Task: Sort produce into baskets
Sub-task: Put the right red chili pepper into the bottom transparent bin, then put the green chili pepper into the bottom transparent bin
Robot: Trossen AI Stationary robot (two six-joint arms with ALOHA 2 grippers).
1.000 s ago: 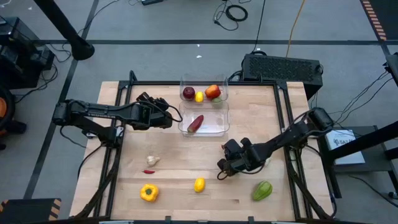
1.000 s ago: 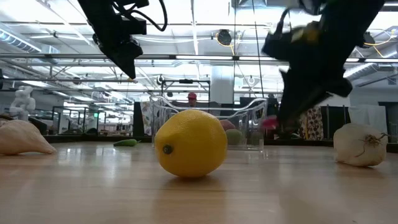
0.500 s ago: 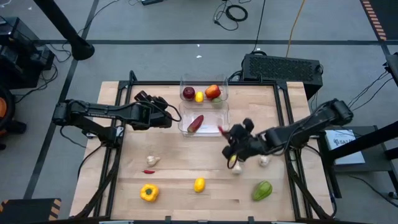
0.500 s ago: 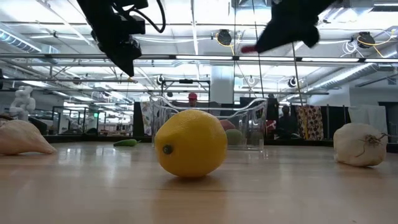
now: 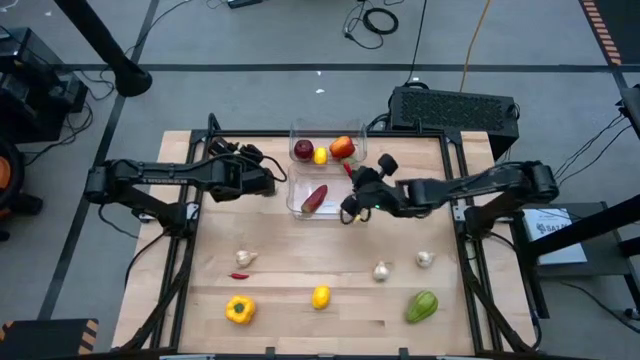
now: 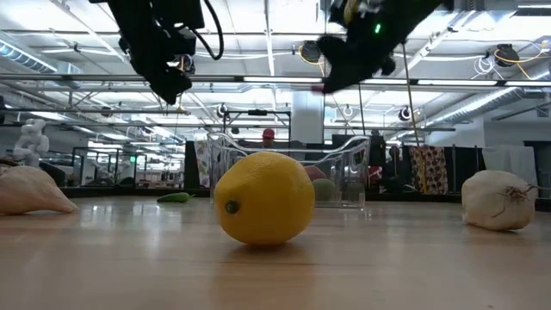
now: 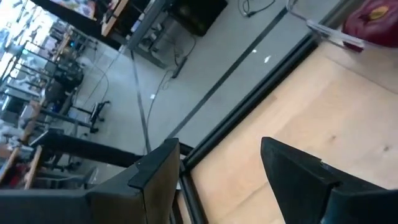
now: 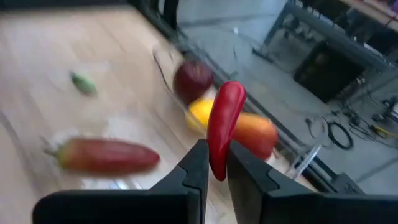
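Two clear bins stand at the far middle. The far bin [image 5: 328, 128] holds two apples and a lemon. The near bin [image 5: 345, 212] holds a dark red pepper [image 5: 314, 198]. My right gripper [image 5: 350, 190] is in the air at the near bin's right end, shut on a small red chilli [image 8: 224, 124]. My left gripper [image 5: 272, 178] is open and empty, raised just left of the bins. On the table lie garlic bulbs [image 5: 381, 270], a lemon [image 5: 320, 296], a yellow pepper [image 5: 239, 309], a green pepper [image 5: 422, 305] and another small chilli [image 5: 239, 275]. My right gripper pinches one end of the red chilli [image 8: 216, 167] between its two fingertips. The fingers come from the table's right, pointing toward the bins. The rest of the chilli sticks out past the fingertips, lifted clear above the near bin's right end.
A black box [image 5: 455, 108] sits behind the table's far right edge. Bare wood lies between the bins and the loose produce at the near side. In the low view the lemon [image 6: 264, 198] is close to the camera, with garlic [image 6: 498, 200] at its right.
My right gripper has risen from the table's near right part with the red chilli. It has carried the chilli toward the far edge and the left, up to the near bin's right end. My left gripper has drawn back a little toward the far left.
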